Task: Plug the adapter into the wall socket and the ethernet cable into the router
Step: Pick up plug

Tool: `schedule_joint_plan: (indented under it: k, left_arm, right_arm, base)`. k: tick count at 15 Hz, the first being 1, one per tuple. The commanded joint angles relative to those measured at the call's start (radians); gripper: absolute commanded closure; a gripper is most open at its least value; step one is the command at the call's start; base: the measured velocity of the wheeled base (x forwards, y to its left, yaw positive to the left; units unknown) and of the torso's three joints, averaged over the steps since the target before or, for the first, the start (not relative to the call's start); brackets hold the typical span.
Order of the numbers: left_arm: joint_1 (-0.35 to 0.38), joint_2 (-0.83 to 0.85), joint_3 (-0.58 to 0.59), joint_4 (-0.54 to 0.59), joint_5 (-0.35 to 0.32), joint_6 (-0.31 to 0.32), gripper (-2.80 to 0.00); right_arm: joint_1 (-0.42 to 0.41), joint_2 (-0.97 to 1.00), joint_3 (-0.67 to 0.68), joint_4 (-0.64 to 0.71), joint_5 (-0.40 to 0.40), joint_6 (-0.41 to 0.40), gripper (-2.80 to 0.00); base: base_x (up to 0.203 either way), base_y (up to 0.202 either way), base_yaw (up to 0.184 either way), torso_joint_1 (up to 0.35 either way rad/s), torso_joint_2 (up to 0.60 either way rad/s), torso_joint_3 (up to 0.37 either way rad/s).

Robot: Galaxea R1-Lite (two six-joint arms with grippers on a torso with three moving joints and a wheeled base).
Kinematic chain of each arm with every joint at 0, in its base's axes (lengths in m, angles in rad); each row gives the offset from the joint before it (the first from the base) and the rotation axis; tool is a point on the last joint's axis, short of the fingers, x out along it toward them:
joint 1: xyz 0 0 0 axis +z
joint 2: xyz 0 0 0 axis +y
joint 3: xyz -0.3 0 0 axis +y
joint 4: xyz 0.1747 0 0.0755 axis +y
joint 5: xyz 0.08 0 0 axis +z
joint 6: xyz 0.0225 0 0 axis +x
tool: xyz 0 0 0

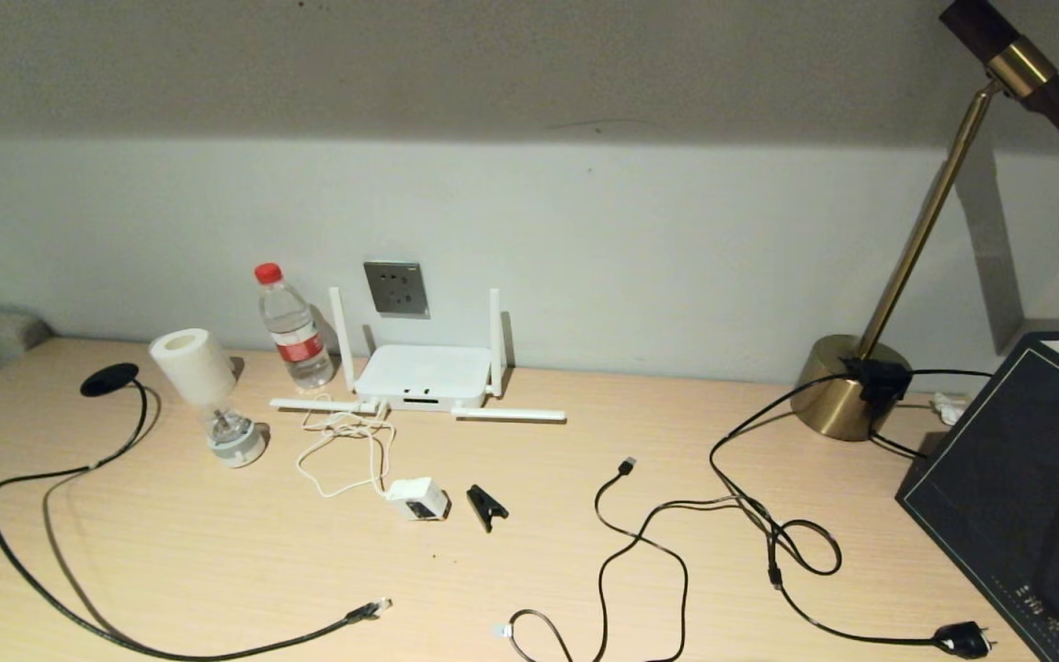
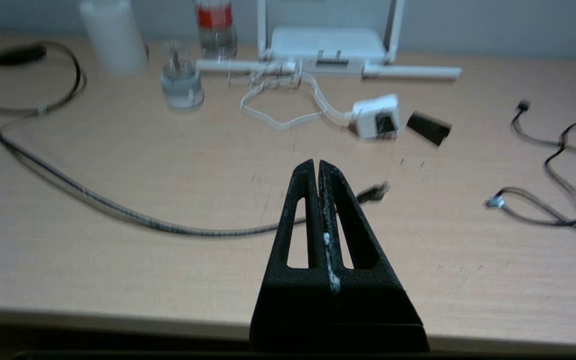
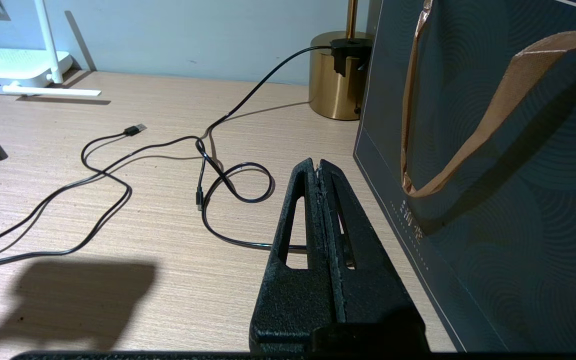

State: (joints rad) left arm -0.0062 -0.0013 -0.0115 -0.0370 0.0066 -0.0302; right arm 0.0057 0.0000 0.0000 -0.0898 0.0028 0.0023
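Observation:
The white adapter [image 1: 419, 498] lies on the desk, its thin cord looping back to the white router [image 1: 421, 375] by the wall. Above the router, the grey wall socket [image 1: 396, 289] is empty. The ethernet cable [image 1: 42, 579] curves along the desk's left side, and its clear connector [image 1: 375, 608] rests near the front edge. My left gripper [image 2: 316, 163] hovers shut and empty above the front edge, just short of that connector [image 2: 374, 192]. My right gripper [image 3: 316, 163] is shut and empty beside the dark bag. Neither gripper shows in the head view.
A small black clip [image 1: 485, 506] lies right of the adapter. A water bottle [image 1: 292, 326] and a paper roll [image 1: 191, 366] stand left of the router. A thin USB cable [image 1: 626, 542] and lamp cord with plug [image 1: 962, 637] sprawl at centre right. Brass lamp [image 1: 851, 386] and dark bag [image 1: 1026, 478] stand right.

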Motion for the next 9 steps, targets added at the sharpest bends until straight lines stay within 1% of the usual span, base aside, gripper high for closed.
schedule_joint_plan:
  k: [1,2,3,4,6,8,9]
  left_arm:
    - [0.0,0.034,-0.152,0.001,-0.028,0.009,0.0]
    - [-0.002,0.077,-0.204,0.01,-0.052,0.012,0.0]
    - [-0.01,0.165,-0.283,0.02,-0.085,0.014,0.0]
    - [-0.025,0.284,-0.369,0.028,-0.112,0.018,0.0]
    - [-0.06,0.536,-0.509,0.034,-0.144,0.037,0.0]
    - [-0.089,0.81,-0.64,0.033,-0.17,0.082,0.0]
    - [-0.096,0.94,-0.696,0.028,-0.182,0.126,0.0]
  right_arm:
    - [0.0,0.002,0.035,-0.001,0.0,-0.001,0.0]
    - [0.0,0.002,0.035,-0.001,0.0,-0.001,0.0]
    - [0.0,0.002,0.035,-0.001,0.0,-0.001,0.0]
    - [0.0,0.002,0.035,-0.001,0.0,-0.001,0.0]
    - [0.0,0.002,0.035,-0.001,0.0,-0.001,0.0]
    - [0.0,0.002,0.035,-0.001,0.0,-0.001,0.0]
    - [0.0,0.002,0.035,-0.001,0.0,-0.001,0.0]
  base:
    - [0.0,0.0,0.0,0.0,0.0,0.0]
    - [0.0,0.0,0.0,0.0,0.0,0.0]
    - [0.0,0.0,0.0,0.0,0.0,0.0]
    - [0.0,0.0,0.0,0.0,0.0,0.0]
    - [0.0,0.0,0.0,0.0,0.0,0.0]
    - [0.0,0.0,0.0,0.0,0.0,0.0]
    - [0.0,0.0,0.0,0.0,0.0,0.0]
